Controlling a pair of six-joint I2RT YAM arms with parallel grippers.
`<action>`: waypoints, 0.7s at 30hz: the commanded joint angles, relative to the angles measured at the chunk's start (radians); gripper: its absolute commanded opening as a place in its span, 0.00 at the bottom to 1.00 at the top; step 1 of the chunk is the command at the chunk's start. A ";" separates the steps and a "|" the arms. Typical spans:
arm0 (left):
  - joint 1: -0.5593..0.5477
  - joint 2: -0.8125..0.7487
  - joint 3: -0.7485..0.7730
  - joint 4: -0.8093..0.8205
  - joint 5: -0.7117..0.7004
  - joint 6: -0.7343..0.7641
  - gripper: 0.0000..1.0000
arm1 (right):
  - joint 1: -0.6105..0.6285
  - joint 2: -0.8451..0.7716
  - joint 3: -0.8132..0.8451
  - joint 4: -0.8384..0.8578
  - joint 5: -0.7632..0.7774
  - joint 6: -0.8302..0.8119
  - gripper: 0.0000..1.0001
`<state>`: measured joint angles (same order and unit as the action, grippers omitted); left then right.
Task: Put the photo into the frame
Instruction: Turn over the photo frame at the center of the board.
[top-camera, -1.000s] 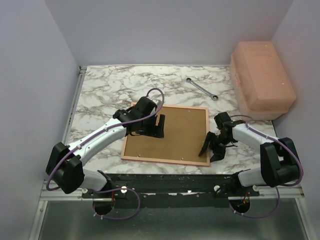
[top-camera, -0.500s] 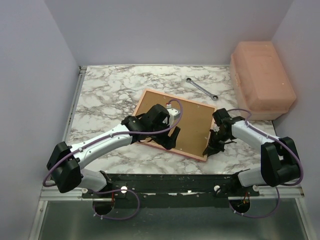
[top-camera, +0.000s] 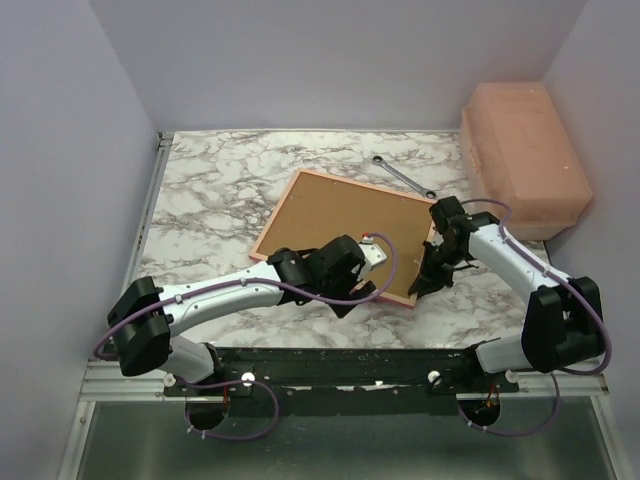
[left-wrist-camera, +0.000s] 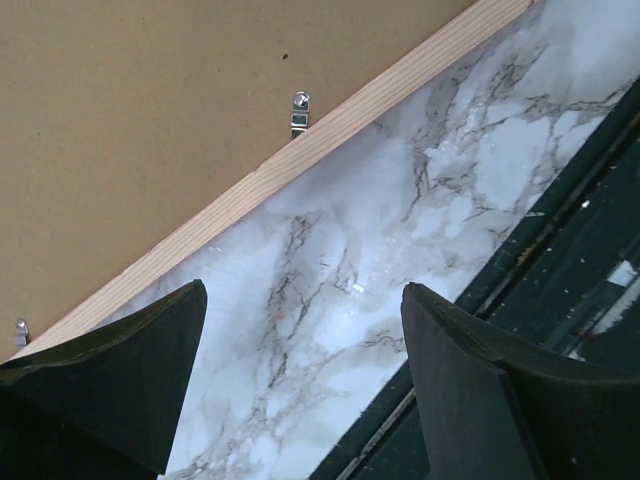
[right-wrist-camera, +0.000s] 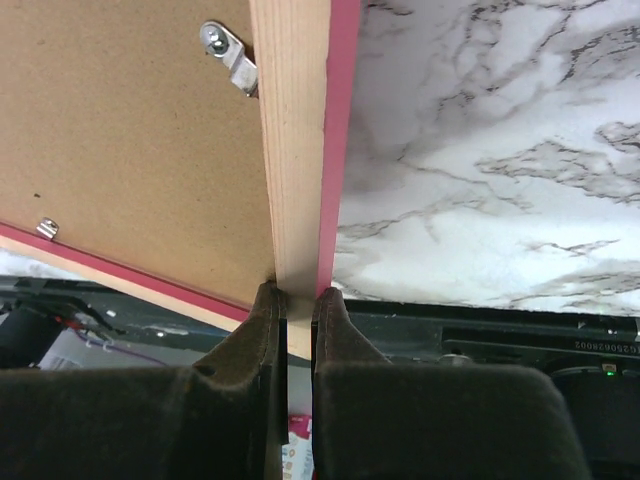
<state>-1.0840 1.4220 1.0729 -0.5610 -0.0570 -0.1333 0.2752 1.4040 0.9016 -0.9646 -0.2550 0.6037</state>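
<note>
Jaws of your right gripper (right-wrist-camera: 297, 295) pinch the right edge of the frame (right-wrist-camera: 295, 150), which is back-up and skewed, its right side lifted off the marble table (right-wrist-camera: 480, 150), brown backing (right-wrist-camera: 130, 150) showing. Jaws of your left gripper (left-wrist-camera: 300, 310) hang spread over its near edge.

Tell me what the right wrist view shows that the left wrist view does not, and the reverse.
Only right wrist: the right gripper shut on the edge of the frame, and the frame's pink side. Only left wrist: the left gripper open and empty above the table. Both: the frame's wood reverse, the brown backing, metal clips and the marble table.
</note>
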 joint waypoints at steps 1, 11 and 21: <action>-0.023 0.017 0.043 0.054 -0.160 0.105 0.80 | -0.001 -0.032 0.113 -0.077 -0.135 -0.036 0.00; -0.044 0.020 -0.018 0.198 -0.351 0.261 0.79 | -0.001 -0.044 0.233 -0.163 -0.251 -0.033 0.01; -0.071 -0.009 -0.078 0.226 -0.312 0.326 0.74 | -0.001 -0.049 0.317 -0.203 -0.264 -0.024 0.00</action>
<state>-1.1355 1.4384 1.0313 -0.3676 -0.3733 0.1490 0.2745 1.3983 1.1568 -1.1683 -0.3931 0.5957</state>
